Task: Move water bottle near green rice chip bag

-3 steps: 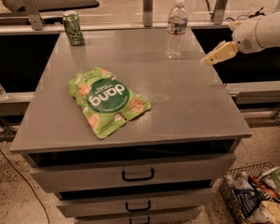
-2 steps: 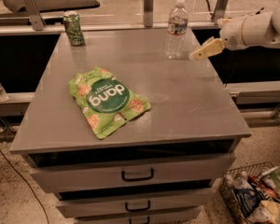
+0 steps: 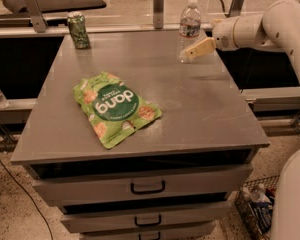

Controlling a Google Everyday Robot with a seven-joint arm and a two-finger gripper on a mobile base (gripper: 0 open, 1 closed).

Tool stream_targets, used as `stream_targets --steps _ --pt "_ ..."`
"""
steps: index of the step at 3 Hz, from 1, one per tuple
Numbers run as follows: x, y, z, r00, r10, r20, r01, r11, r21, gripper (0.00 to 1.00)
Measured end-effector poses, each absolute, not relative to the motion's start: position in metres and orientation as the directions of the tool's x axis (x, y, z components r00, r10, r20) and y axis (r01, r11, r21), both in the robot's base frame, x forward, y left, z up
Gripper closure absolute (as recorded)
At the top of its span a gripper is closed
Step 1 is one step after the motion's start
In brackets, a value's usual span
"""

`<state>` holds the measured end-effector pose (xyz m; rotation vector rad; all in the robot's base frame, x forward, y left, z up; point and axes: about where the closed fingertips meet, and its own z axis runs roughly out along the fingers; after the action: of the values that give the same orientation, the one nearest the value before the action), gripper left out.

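Note:
The water bottle [image 3: 189, 30] stands upright at the back right of the grey cabinet top [image 3: 200, 109]; it is clear, with a white cap and a dark label band. The green rice chip bag [image 3: 115, 108] lies flat at the middle left of the top, its "dang" circle facing up. My gripper [image 3: 189, 53] reaches in from the right on a white arm [image 3: 270, 26], and its visible tan finger reaches across the front of the bottle's lower part. Whether it touches the bottle does not show.
A green can [image 3: 78, 30] stands at the back left corner of the top. The cabinet has drawers [image 3: 147, 186] below the front edge. A basket with packets [image 3: 257, 209] sits on the floor at the lower right. A rail with posts [image 3: 158, 6] runs behind the cabinet.
My gripper has moved left from beyond the cabinet's right edge to right beside the water bottle. The bottle, bag and can have not moved.

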<state>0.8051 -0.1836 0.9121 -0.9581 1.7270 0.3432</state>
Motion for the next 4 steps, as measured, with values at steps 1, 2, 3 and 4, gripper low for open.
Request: stream_targets --steps 1,2,3,4 --pt "0.816 -0.164 0.910 -0.100 -0.387 -0.917 -0.750 0.635 -0.187 0.02" --pt "0.825 -0.152 0.913 -0.100 -0.360 -0.927 -0.752 0.638 -0.167 0.18" --pt "0.830 -0.159 0.922 -0.090 -0.342 -0.935 -0.731 0.661 -0.172 0.42" --pt "0.826 -0.168 0.938 -0.069 -0.328 -0.942 -0.713 0.677 -0.184 0.65"
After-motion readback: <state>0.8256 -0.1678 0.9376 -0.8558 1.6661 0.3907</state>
